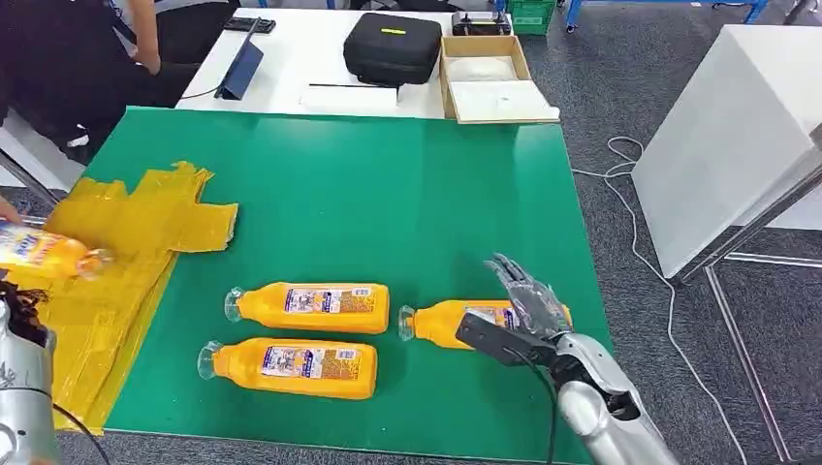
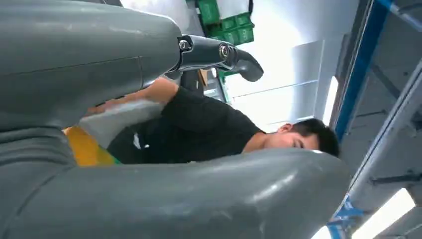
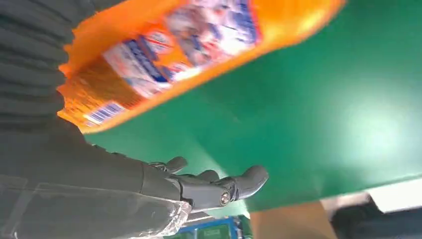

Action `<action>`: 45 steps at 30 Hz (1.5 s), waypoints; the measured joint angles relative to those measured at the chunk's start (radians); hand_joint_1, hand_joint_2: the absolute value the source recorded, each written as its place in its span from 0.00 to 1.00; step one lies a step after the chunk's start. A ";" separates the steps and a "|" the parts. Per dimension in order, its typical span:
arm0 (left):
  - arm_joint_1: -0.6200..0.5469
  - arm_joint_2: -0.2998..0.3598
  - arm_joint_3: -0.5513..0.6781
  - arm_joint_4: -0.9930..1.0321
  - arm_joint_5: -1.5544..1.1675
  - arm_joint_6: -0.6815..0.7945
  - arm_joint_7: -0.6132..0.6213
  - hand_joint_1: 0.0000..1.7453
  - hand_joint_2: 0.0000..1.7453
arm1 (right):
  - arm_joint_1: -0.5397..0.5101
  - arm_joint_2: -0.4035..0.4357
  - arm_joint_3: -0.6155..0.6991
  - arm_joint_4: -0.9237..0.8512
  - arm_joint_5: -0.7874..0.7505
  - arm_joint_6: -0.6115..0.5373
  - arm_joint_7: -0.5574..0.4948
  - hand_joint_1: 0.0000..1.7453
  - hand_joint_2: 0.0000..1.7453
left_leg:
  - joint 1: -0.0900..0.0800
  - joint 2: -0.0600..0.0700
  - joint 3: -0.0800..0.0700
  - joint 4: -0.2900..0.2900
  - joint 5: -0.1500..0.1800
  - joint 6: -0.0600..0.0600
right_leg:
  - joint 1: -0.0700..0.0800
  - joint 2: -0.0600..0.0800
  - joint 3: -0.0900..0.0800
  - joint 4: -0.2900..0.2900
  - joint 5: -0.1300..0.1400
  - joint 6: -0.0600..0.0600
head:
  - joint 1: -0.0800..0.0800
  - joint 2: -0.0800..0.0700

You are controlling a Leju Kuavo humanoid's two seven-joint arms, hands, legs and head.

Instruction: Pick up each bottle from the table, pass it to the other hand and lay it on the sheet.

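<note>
Here the right hand (image 1: 528,308) covers a crosswise bottle (image 1: 448,323)

The rightmost bottle (image 1: 446,322) is partly hidden by the right hand (image 1: 528,305) above it. Beside the yellow sheet (image 1: 116,262), a blurred bottle (image 1: 44,250) (cut off by the frame edge) is seen; a person's hand holds it.

A lab or workshop: grey carpet floor (image 1: 620,87), loose cable (image 1: 640,242), white worktables (image 1: 291,58), green crates (image 1: 531,14).
</note>
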 measured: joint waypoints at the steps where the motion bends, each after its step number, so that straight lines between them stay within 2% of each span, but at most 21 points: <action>1: 0.000 0.000 -0.003 -0.003 0.009 -0.001 0.000 0.00 0.00 | 0.011 -0.020 0.000 -0.001 0.003 0.003 0.008 0.00 1.00 | 0.000 0.000 0.000 0.000 0.000 0.000 | 0.000 0.000 0.000 0.000 0.000 0.000 | 0.000 0.000; 7: -0.002 0.002 -0.019 -0.003 0.019 0.000 0.000 0.00 0.00 | 0.076 -0.108 -0.003 -0.035 -0.005 0.049 0.011 0.00 1.00 | 0.000 0.001 0.000 0.000 0.000 0.000 | 0.000 0.000 0.000 0.000 0.000 0.000 | 0.000 0.000; 18: -0.013 -0.005 -0.043 -0.004 0.018 0.010 0.000 0.00 0.00 | 0.076 -0.139 -0.001 -0.035 0.017 0.076 0.032 0.00 1.00 | 0.000 0.001 0.000 0.000 0.000 0.000 | 0.000 0.000 0.001 0.000 0.000 0.000 | 0.000 0.000; 19: -0.013 -0.005 -0.043 -0.005 0.022 0.005 0.000 0.00 0.00 | 0.067 -0.141 -0.001 -0.024 0.021 0.077 0.032 0.62 1.00 | 0.000 0.001 0.000 0.000 0.000 0.000 | 0.000 0.000 0.001 0.000 0.000 0.000 | 0.000 0.000; 20: -0.013 -0.005 -0.042 -0.005 0.028 -0.001 0.000 0.00 0.00 | 0.057 -0.143 -0.001 -0.009 0.024 0.083 0.030 0.91 1.00 | 0.000 0.001 0.000 0.000 0.000 0.000 | 0.000 0.000 0.001 0.000 0.000 0.000 | 0.000 0.000; 34: -0.004 -0.006 -0.016 -0.022 0.048 -0.022 0.000 0.00 0.00 | -0.051 -0.192 0.027 0.135 0.018 0.139 -0.044 1.00 1.00 | 0.000 0.000 0.001 0.000 0.000 0.000 | 0.000 0.000 0.002 0.000 0.000 0.000 | 0.000 0.000; 40: 0.002 -0.013 -0.004 -0.041 0.047 -0.025 0.000 0.00 0.00 | -0.103 -0.184 0.059 0.188 0.016 0.142 -0.047 1.00 1.00 | 0.000 0.001 0.003 0.000 0.000 0.000 | 0.000 0.000 0.004 0.000 0.001 0.001 | 0.000 0.000; 45: 0.007 -0.021 0.005 -0.044 0.052 -0.083 0.000 0.00 0.00 | -0.148 -0.155 0.076 0.238 0.005 0.116 -0.047 1.00 1.00 | 0.000 0.002 0.005 0.000 0.000 0.001 | 0.000 0.001 0.005 0.000 0.002 0.002 | 0.000 0.000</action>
